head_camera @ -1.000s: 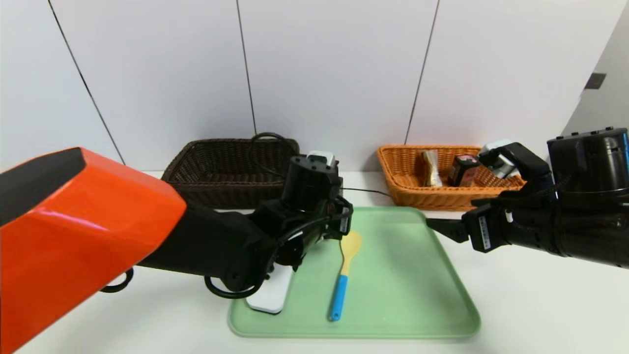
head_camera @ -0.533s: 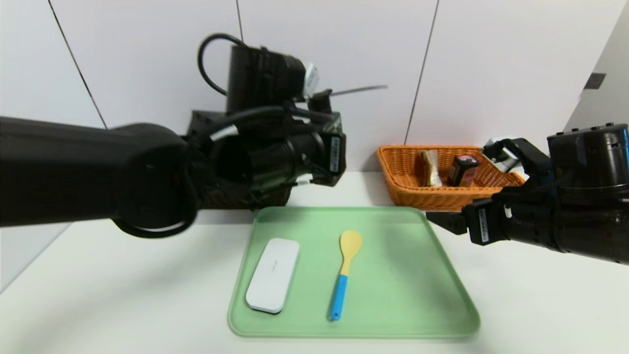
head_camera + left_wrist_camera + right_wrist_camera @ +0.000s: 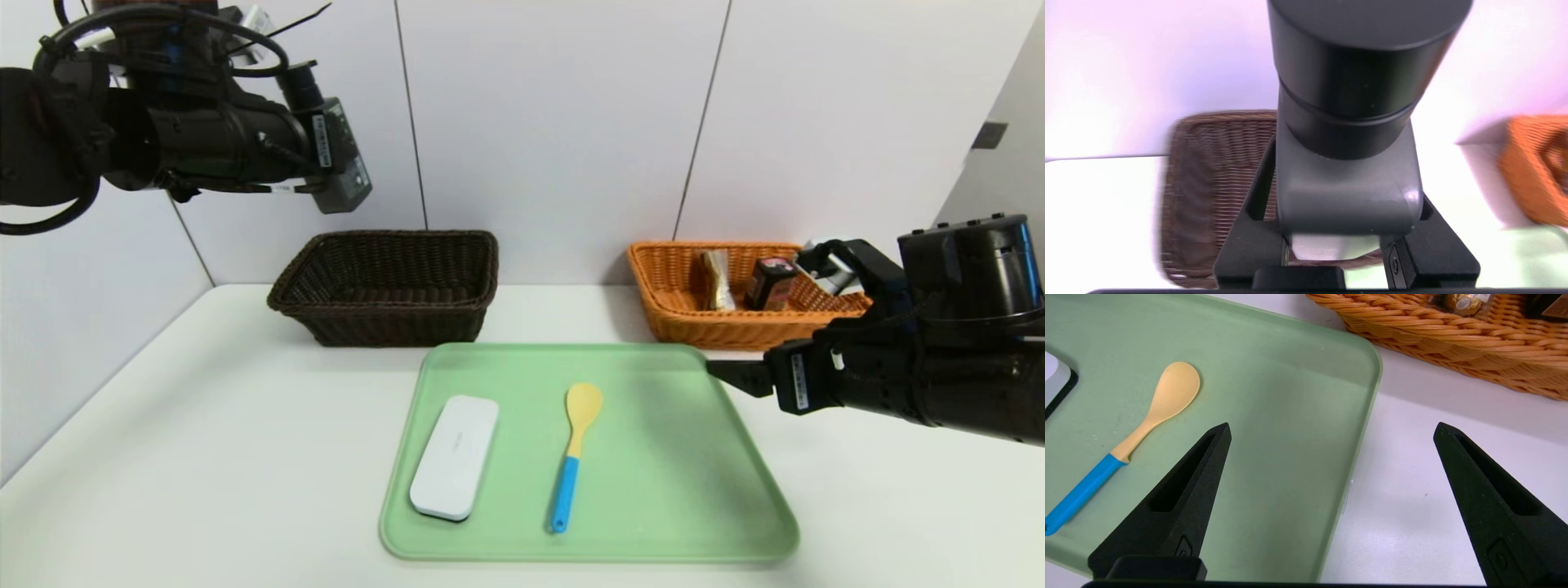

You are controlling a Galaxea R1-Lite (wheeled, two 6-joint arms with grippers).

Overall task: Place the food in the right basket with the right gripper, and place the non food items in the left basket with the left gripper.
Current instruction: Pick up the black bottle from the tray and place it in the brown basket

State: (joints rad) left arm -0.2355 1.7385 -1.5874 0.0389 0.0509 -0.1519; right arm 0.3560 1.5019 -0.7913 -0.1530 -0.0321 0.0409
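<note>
The tall black bottle [image 3: 1347, 179] is held clamped in the left pincer [image 3: 343, 192], raised above and in front of the dark brown basket [image 3: 384, 309], well clear of its rim; the height is presumably meant to let the bottle pass over the wicker wall before being let down inside. The right pincer [image 3: 1332, 424] is parked with its jaws wide apart and nothing between them, over the edge of the green tray [image 3: 653, 549] in front of the orange-tan basket [image 3: 694, 331]. Its share of the work appears finished, since the clear-wrapped snack packet [image 3: 718, 280] and the small dark box [image 3: 770, 283] are both seated in that basket, side by side. On the tray, which lies on the white bench [image 3: 245, 457], the white case [image 3: 455, 457] and the yellow spoon with the blue handle [image 3: 565, 490] are left lying flat, apart from each other, both judged to be due for the brown basket afterwards. Much is masked: in the left wrist view the tips gripping the bottle are covered by its body, along with part of the brown basket, and in the head view the bottle is largely hidden by the gripper's housing. The right end of the orange-tan basket is partly covered by the right arm, and only a corner of the case is caught in the right wrist view.
</note>
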